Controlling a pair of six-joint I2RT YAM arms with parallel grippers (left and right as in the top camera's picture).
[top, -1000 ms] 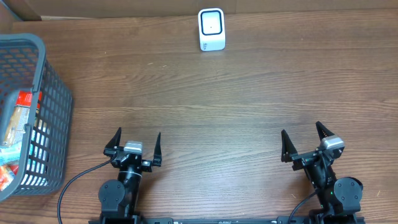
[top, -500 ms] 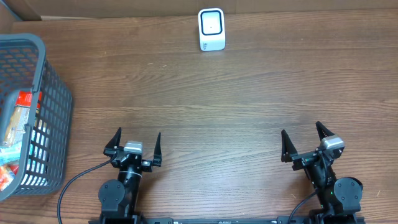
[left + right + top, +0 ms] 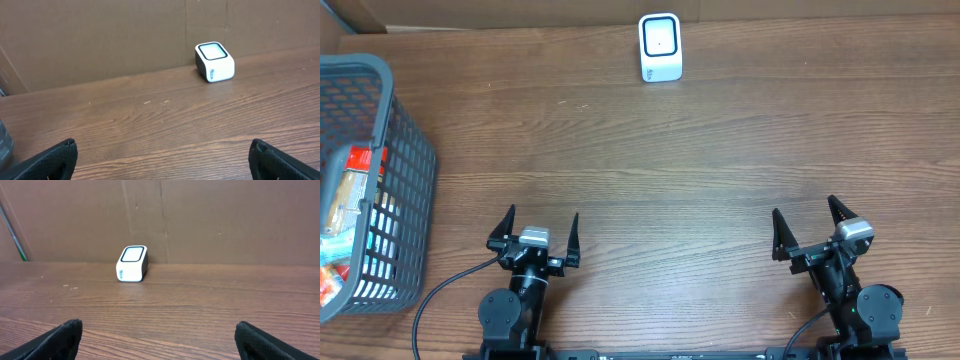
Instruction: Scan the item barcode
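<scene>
Barely started, I'd say. The left gripper (image 3: 543, 213) and right gripper (image 3: 804, 206) sit wide open and empty at the bottom of the frame. The items (image 3: 342, 205) are in the basket (image 3: 355, 66) at far left, and the scanner (image 3: 660, 46) is top centre on the desk (image 3: 670, 160). Grabbing and scanning are both left to do.

On my feed the brown wood-grain table (image 3: 720, 150) carries a small white scanner (image 3: 660, 47) standing near the middle of its far edge, just in front of the cardboard backing (image 3: 100, 40), and a grey mesh basket (image 3: 410, 190) sitting at its left edge, well apart from the scanner.
</scene>
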